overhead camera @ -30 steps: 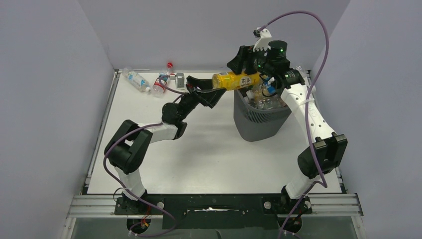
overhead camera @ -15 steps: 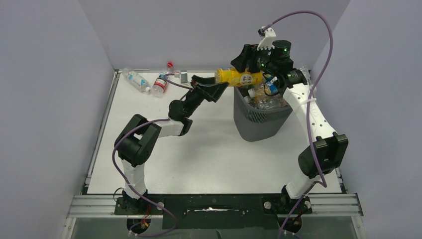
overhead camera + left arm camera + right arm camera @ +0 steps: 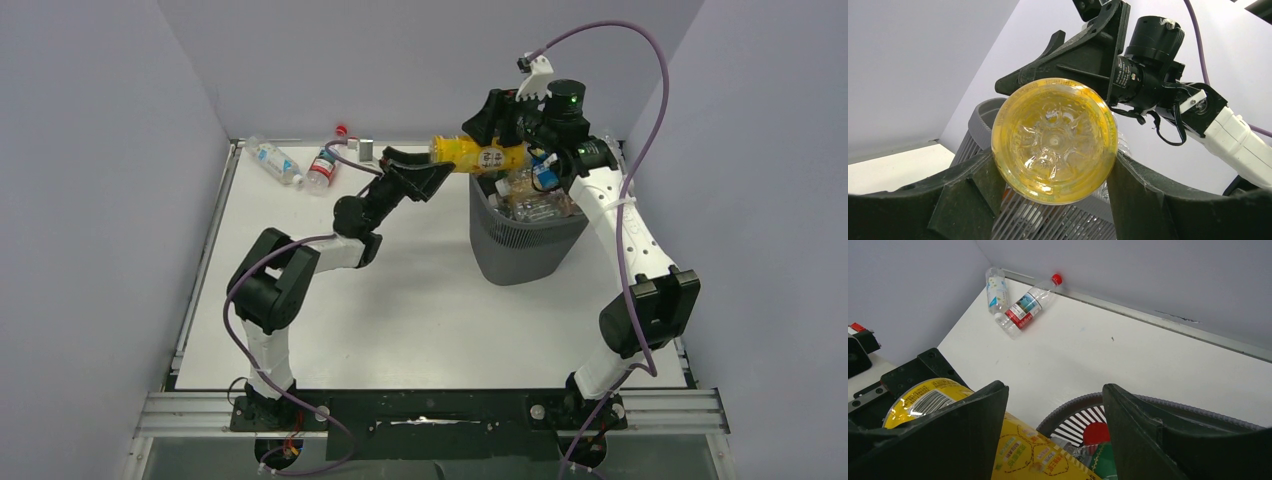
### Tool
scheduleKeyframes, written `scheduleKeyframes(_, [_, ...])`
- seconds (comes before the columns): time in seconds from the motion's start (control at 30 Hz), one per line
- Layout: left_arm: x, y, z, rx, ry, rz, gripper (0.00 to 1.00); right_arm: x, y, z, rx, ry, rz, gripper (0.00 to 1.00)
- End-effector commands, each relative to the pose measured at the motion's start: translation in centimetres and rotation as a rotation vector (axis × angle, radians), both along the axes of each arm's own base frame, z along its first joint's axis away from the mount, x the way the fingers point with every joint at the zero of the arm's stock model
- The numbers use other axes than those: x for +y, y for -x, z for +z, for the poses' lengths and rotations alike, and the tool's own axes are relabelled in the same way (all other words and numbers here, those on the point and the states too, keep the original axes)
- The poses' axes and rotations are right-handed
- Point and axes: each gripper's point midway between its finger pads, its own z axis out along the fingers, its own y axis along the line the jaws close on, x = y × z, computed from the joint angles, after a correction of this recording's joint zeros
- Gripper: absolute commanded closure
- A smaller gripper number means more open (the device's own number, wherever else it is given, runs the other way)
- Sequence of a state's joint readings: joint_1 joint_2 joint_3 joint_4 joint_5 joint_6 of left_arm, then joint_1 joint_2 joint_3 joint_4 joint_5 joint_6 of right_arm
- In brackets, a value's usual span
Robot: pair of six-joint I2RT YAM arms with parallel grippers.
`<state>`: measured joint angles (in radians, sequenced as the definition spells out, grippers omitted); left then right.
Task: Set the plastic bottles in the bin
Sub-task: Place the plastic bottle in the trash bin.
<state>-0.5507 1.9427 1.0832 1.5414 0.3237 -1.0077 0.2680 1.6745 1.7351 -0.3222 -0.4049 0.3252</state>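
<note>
Top external view: yellow bottle lying level in the air, base end out past the left rim of the bin, other end over the bin's mouth and hidden by the gripper there. Gripped at both ends: right gripper clenched round the labelled body just above the bin, left gripper set against the base from the bin's left. From the left wrist, round yellow base wedged between the two black fingers, touching both, so grasped there too, with the bin's ribbed grey wall just below and behind. From the right wrist, yellow label running between that gripper's fingers, barcode outside the left one, the bin's rim beneath, a red cap and something green inside the bin. Heaped in the bin, clear bottles up near its rim. Well left of the bin and farther back on the white table, two more lying just beside each other: blue-labelled bottle and red-labelled bottle.
</note>
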Motion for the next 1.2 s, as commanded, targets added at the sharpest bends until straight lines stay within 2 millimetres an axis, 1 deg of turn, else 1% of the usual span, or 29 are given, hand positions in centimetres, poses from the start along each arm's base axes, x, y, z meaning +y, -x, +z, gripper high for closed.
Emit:
scheduleKeyframes(0.0, [4.3, 1.7, 7.8, -0.246, 0.134, 0.063, 0.45, 0.4, 2.9, -0.5, 0.064, 0.042, 0.078, 0.3])
scheduleKeyframes(0.07, [4.6, 1.8, 8.5, -0.26, 0.134, 0.063, 0.48, 0.5, 2.9, -0.1, 0.057, 0.039, 0.079, 0.29])
scheduleKeyframes(0.17, [5.2, 2.0, 9.6, -0.283, 0.138, 0.058, 0.51, 0.4, 2.8, 0.5, 0.045, 0.035, 0.076, 0.28])
scheduleKeyframes(0.33, [5.8, 2.4, 11.5, -0.319, 0.136, 0.049, 0.53, 0.1, 2.9, 1.9, 0.012, 0.035, 0.065, 0.2])
scheduleKeyframes(0.43, [5.7, 2.5, 12.6, -0.336, 0.106, 0.042, 0.54, -0.4, 3.1, 3.0, -0.008, 0.042, 0.046, 0.16])
scheduleKeyframes(0.53, [5.0, 2.1, 13.7, -0.329, 0.038, 0.038, 0.56, -1.2, 3.4, 4.4, -0.033, 0.04, 0.024, 0.14])
scheduleKeyframes(0.7, [2.5, 1.9, 14.8, -0.354, -0.129, 0.012, 0.56, -2.5, 4.1, 5.8, -0.059, 0.034, -0.01, 0.12])
scheduleKeyframes(0.87, [-0.3, 1.3, 14.0, -0.374, -0.265, -0.032, 0.55, -3.9, 4.6, 5.9, -0.056, 0.034, -0.05, 0.12])
scheduleKeyframes(1.03, [-2.7, 0.8, 13.3, -0.389, -0.379, -0.056, 0.54, -5.6, 5.2, 6.5, -0.06, 0.023, -0.087, 0.11])
scheduleKeyframes(1.07, [-3.1, 0.8, 13.4, -0.407, -0.395, -0.051, 0.54, -5.9, 5.3, 6.6, -0.06, 0.021, -0.094, 0.11])
scheduleKeyframes(1.13, [-3.9, 0.4, 12.8, -0.402, -0.443, -0.054, 0.53, -6.4, 5.5, 6.7, -0.062, 0.018, -0.105, 0.11])
scheduleKeyframes(1.17, [-4.3, 0.4, 13.0, -0.416, -0.458, -0.049, 0.53, -6.6, 5.6, 6.9, -0.063, 0.016, -0.11, 0.11])
